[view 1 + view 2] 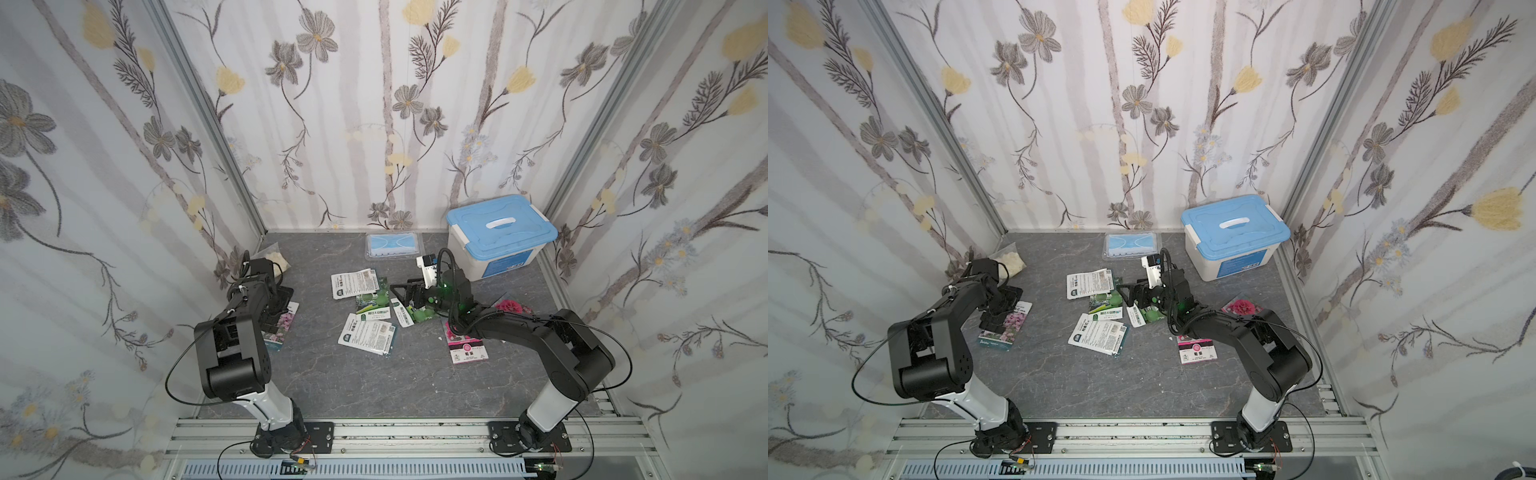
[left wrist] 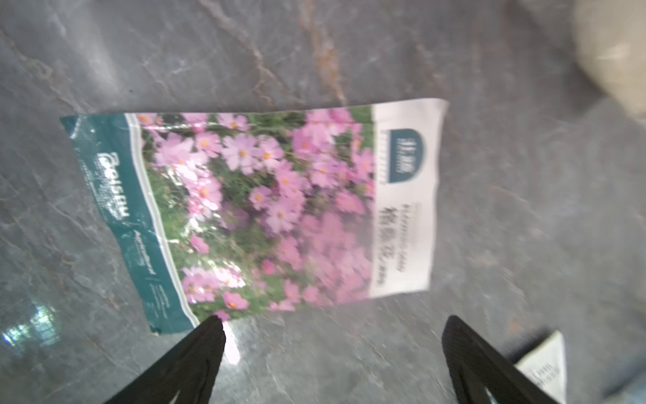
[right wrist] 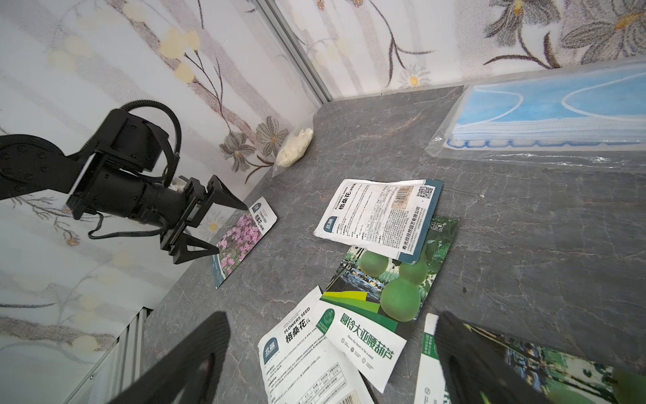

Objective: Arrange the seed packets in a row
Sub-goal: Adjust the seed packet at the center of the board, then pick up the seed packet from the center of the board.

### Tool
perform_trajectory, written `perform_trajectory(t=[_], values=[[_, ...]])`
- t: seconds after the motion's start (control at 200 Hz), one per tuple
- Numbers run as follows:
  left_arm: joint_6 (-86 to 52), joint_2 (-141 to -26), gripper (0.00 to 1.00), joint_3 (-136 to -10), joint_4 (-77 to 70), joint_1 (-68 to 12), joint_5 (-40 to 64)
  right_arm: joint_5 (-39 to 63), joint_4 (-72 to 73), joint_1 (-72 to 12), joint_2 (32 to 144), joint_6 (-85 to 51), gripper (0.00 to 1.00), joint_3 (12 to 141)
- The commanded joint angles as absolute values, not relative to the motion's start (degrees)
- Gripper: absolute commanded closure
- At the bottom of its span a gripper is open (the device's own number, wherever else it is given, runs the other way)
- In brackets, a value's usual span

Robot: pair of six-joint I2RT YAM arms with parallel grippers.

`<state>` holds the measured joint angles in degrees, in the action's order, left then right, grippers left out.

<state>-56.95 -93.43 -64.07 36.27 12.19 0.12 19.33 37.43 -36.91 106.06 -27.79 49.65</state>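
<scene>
The left jaws stand open and empty close over the pink flower packet [image 2: 258,206] at the left side of the tabletop [image 1: 415,382]; the right jaws, also open, hover over the overlapping seed packets [image 1: 365,334] in the middle; I would pinch one free edge, lifting only the top packet.

Floral-papered walls [image 1: 374,104] with aluminium corner posts [image 1: 210,116] enclose a grey, seemingly stone-patterned tabletop [image 1: 415,374], evenly lit.

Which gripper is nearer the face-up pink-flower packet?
Left. The left gripper hovers open at the pink-flower packet's edge. The right gripper is well apart from it, open over the overlapping gourd packets.
</scene>
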Motion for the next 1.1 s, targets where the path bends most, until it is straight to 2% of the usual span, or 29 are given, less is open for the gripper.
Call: perform_trajectory(t=[0.0,0.17,0.335,0.555,0.859,1.099], values=[[-54.16,-91.03,0.0,-66.68,38.1,8.28,-0.87,18.86,35.91,-36.85,105.64,-26.81,0.07,51.16],[-50.63,-88.19,0.0,-63.39,29.53,-2.13,3.07,19.99,32.07,-35.76,106.55,-27.76,0.07,52.45],[-47.37,-91.27,0.0,-59.94,20.03,-8.95,5.82,22.77,27.87,-34.98,110.23,-27.87,0.09,56.09],[-50.61,-98.35,0.0,-56.36,8.0,-10.01,9.05,24.6,18.73,-35.2,118.63,-26.3,0.12,67.9],[-53.6,-104.61,0.0,-54.9,-3.68,-10.28,10.35,28.31,5.78,-35.16,135.71,-26.51,0.14,94.04],[-53.41,-106.44,0.01,-54.77,-5.86,-10.55,10.21,32.8,6.88,-35.29,147.09,-32.21,0.15,108.37]])
